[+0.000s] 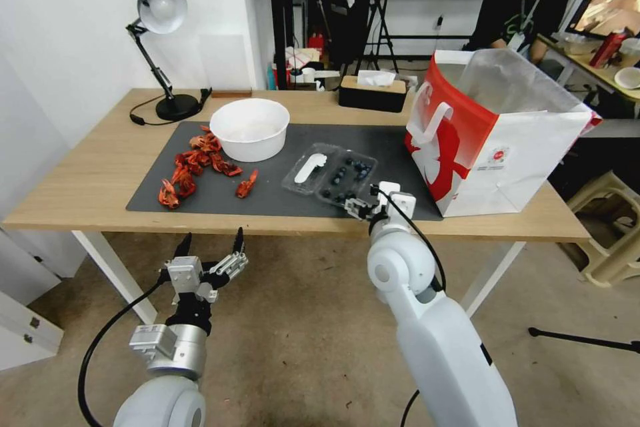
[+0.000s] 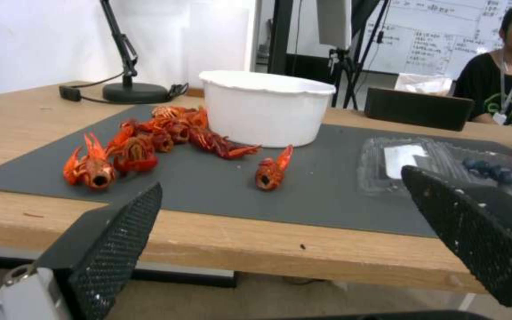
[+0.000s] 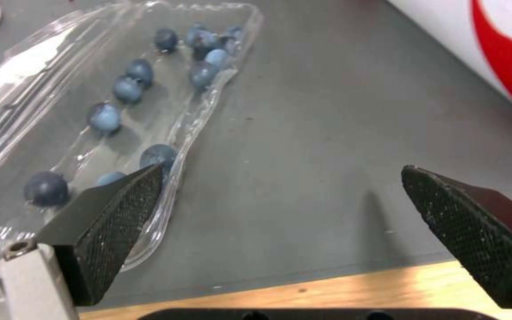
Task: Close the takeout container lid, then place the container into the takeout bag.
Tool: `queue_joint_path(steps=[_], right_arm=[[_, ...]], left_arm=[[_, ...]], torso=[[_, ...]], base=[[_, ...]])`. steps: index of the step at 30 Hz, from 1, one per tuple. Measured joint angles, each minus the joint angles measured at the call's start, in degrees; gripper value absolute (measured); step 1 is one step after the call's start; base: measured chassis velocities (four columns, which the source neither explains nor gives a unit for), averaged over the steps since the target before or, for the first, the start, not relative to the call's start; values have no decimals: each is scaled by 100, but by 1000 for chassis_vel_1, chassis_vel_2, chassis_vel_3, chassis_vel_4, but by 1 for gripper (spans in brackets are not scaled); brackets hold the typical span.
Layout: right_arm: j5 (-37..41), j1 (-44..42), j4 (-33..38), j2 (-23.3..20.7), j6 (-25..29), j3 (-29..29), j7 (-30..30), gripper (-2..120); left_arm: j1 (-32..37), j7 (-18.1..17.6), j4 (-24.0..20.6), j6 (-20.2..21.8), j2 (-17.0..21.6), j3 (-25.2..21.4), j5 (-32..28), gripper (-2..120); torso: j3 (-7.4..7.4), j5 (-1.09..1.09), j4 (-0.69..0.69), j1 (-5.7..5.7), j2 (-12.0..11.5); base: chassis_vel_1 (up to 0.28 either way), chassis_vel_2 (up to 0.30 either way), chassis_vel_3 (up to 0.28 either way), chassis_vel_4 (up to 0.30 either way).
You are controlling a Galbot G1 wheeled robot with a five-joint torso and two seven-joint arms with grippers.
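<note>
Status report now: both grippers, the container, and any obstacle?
Right gripper open beside takeout container. Left gripper open, below table edge. Lid open flat. No obstacle.

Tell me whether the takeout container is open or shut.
Open. The lid lies flat on the mat beside the blueberry half of the takeout container, label facing up.

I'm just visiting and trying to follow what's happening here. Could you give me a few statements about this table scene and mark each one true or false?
1. The takeout container lies open on the dark mat. True.
2. The container already sits in the takeout bag. False: it lies on the mat beside the bag.
3. The right gripper is open at the container's near edge. True.
4. The left gripper holds the lid. False: it hangs open below the table edge.
</note>
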Motion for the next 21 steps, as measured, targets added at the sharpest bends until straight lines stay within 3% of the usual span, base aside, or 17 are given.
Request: queue_joint_path(steps=[18,21], right_arm=[[81,-34,155,-170,9,401,-143,100],[36,-62,312,-166,271,456,-399,100]], left_arm=[[-12,1,27,2,0,54,5,100],[-8,1,28,5,3,56,5,100]], torso=[[0,-1,0,0,0],[0,-1,1,0,0]], base=[[0,0,0,0],[0,0,0,0]])
